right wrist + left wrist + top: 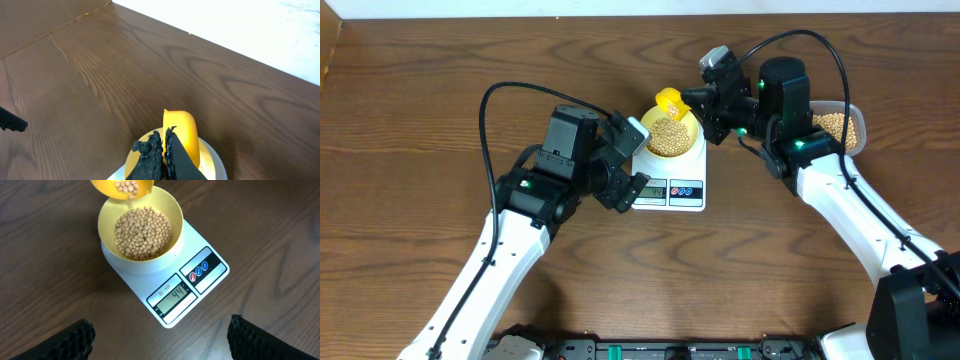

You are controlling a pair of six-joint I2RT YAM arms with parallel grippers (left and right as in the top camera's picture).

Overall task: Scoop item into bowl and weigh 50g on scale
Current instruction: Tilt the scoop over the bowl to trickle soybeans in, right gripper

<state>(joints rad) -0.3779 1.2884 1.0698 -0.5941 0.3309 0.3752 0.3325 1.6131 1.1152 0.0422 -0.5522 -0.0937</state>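
Right claw (164, 150) is clamped on a yellow scoop (122, 188) tilted over the bowl (140, 227). Bowl of beans (144, 232) sits on the scale (172, 287). Left claw (160, 337) gapes wide beside the scale, empty.

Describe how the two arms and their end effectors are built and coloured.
Both arms have white lower links and black upper joint housings, each showing small green indicator lights. A black cable loops over the left arm and another over the right arm. The left end effector carries a grey camera block; its fingers are black with textured pads. The right end effector is likewise black.
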